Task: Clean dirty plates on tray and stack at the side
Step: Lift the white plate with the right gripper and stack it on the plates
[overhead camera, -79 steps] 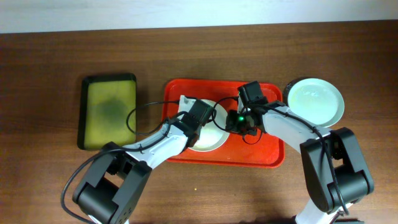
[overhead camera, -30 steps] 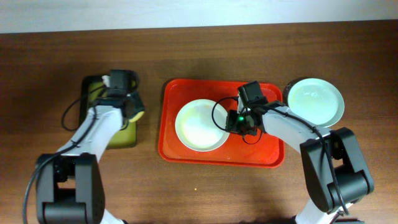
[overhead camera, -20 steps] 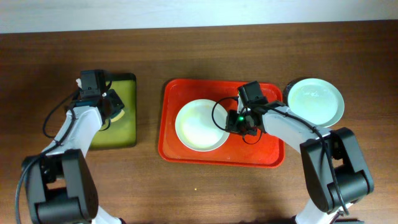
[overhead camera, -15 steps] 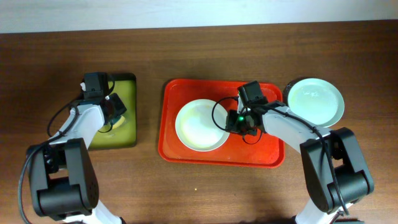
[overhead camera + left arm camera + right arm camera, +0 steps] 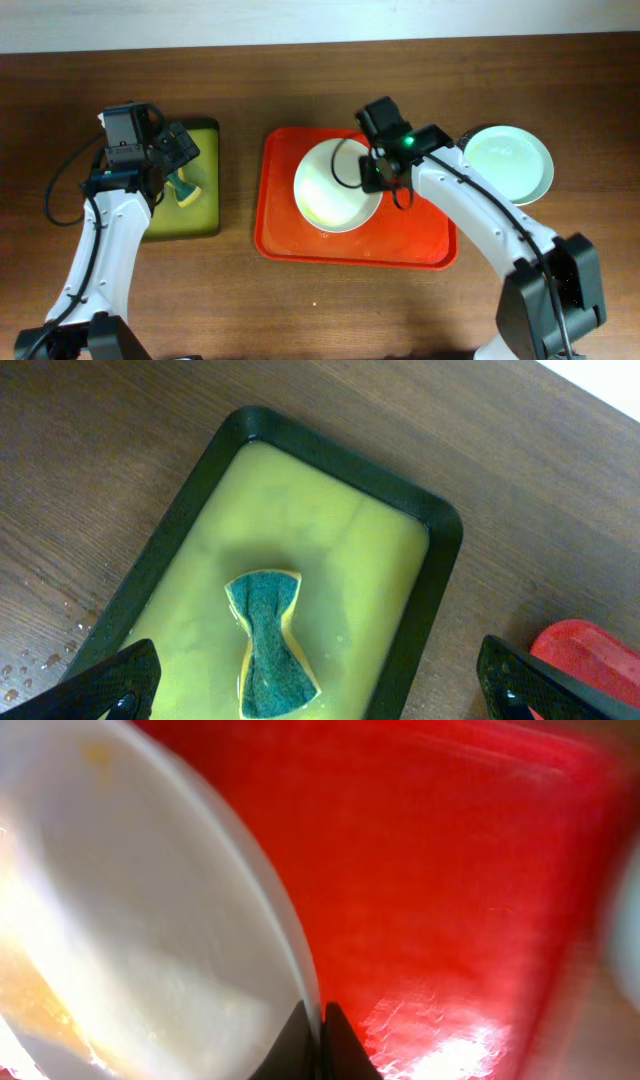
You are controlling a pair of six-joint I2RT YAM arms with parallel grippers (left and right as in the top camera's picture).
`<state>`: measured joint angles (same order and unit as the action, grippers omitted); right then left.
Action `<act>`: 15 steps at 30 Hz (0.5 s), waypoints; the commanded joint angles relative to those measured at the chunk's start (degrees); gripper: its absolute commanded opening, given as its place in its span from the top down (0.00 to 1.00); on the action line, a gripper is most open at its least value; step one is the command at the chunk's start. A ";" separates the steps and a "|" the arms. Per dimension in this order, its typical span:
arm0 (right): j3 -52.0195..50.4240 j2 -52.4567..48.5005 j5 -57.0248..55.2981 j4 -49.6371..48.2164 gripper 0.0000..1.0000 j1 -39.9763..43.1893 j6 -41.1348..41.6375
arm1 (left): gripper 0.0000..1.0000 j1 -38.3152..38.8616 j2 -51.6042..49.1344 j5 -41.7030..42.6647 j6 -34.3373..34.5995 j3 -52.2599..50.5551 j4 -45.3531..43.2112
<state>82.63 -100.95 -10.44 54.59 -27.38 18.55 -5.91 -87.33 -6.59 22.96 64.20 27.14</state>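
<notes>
A pale plate [image 5: 335,188] hangs tilted over the red tray [image 5: 420,245]. My right gripper [image 5: 374,176] is shut on its right rim. In the right wrist view the two fingertips of the right gripper [image 5: 321,1038] pinch the plate [image 5: 130,920] edge above the tray [image 5: 450,870], and a faint yellow mark shows near the plate's top. A second pale plate [image 5: 510,165] lies on the table to the right of the tray. My left gripper [image 5: 178,150] stands open over the black tray [image 5: 212,128], with nothing between its fingers.
A green and yellow sponge [image 5: 268,650] lies in the yellow-green liquid of the black tray [image 5: 440,590], below my open left gripper [image 5: 315,695]. Water drops dot the wood at that tray's left. A dark object [image 5: 464,146] peeks out beside the right plate.
My left gripper has opened and let the sponge drop into the black tray, then drawn back. My right gripper has lifted and tilted the plate, shifting it slightly right and up.
</notes>
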 commanded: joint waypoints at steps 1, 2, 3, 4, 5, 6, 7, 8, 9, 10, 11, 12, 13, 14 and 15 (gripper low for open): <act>8.48 1.60 -24.04 4.92 0.96 -6.01 -2.54 | 0.01 -0.11 0.24 0.20 -0.33 0.72 0.00; 9.99 1.60 -28.00 5.88 0.96 -7.65 -4.37 | 0.01 -0.11 0.24 0.20 -0.33 0.72 0.02; 11.10 1.60 -33.48 6.16 0.96 -9.75 -7.93 | 0.01 -0.11 0.24 0.20 -0.33 0.72 0.00; 11.41 1.60 -41.27 6.01 0.96 -12.44 -12.83 | 0.01 -0.11 0.24 0.20 -0.33 0.72 0.00; 11.41 1.55 -46.93 6.01 0.96 -14.03 -15.08 | 0.01 -0.11 0.24 0.20 -0.33 0.72 0.00; 11.41 1.44 -52.94 5.88 0.96 -15.58 -17.68 | 0.01 -0.11 0.24 0.20 -0.33 0.72 0.00; 11.41 1.27 -59.56 5.01 0.96 -17.29 -22.08 | 0.01 -0.11 0.24 0.20 -0.33 0.72 0.00; 11.41 1.25 -62.36 4.24 0.96 -17.92 -24.98 | 0.01 -0.11 0.24 0.20 -0.33 0.72 0.00; 11.41 1.25 -65.35 2.95 0.96 -18.80 -29.40 | 0.01 -0.11 0.24 0.20 -0.33 0.72 0.00; 11.41 1.25 -67.21 1.84 0.96 -19.23 -32.35 | 0.01 -0.11 0.24 0.20 -0.33 0.72 0.00; 11.41 1.25 -69.02 0.61 0.96 -19.56 -34.84 | 0.01 -0.11 0.24 0.20 -0.33 0.72 0.00; 11.41 1.25 -69.96 -0.11 0.96 -19.69 -36.52 | 0.01 -0.11 0.24 0.20 -0.33 0.72 0.00; 11.41 1.25 -70.51 -0.44 0.96 -19.82 -37.81 | 0.01 -0.11 0.24 0.20 -0.33 0.72 0.00; 11.41 1.25 -71.34 -0.55 0.96 -19.87 -38.05 | 0.01 -0.11 0.24 0.20 -0.33 0.72 0.00; 11.41 1.25 -71.49 -0.52 0.96 -19.87 -38.05 | 0.01 -0.11 0.24 0.20 -0.33 0.72 0.00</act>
<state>92.79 -100.66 -76.09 54.28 -46.87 -15.97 -5.91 -87.33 -6.59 22.96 64.20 27.22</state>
